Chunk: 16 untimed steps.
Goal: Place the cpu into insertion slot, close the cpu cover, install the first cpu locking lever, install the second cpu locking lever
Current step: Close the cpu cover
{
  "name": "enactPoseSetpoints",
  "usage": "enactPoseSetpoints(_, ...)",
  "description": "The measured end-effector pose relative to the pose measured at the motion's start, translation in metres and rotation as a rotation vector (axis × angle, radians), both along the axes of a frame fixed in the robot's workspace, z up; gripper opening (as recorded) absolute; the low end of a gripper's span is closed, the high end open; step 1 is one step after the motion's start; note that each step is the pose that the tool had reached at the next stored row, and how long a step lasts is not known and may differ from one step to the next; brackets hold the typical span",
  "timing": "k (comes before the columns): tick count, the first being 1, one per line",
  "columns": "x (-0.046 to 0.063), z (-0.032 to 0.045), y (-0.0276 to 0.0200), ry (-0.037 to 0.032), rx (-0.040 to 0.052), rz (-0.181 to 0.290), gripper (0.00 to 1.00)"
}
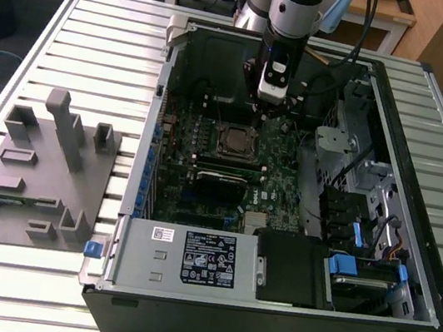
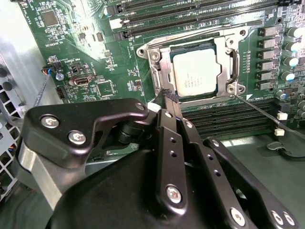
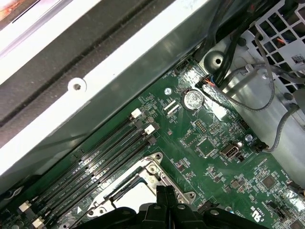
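While the tool (image 2: 167, 94) hangs with its fingers pressed together and nothing visibly pinched between them, its tip sits close against the edge of the insertion slot (image 2: 177, 49). In the exterior view the slot lies at 6 o'clock from the tool, inside the open computer case (image 1: 266, 308) on the tabletop (image 1: 72, 41). The cpu (image 2: 195, 71) lies seated in the slot, and the cpu cover (image 2: 220, 50) appears folded flat around it, so I judge the first two steps done. One thin locking lever (image 2: 259, 109) angles away from the socket, seemingly unlatched, so latching the levers looks like the work left.
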<state>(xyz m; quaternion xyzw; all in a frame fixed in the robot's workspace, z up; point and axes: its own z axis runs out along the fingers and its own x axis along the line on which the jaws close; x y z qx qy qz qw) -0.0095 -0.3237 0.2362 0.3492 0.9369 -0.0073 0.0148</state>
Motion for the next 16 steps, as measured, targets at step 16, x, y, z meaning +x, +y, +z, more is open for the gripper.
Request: enactPoseSetpoints(16,0.0,0.0,0.0,0.0,0.0,0.008,0.1)
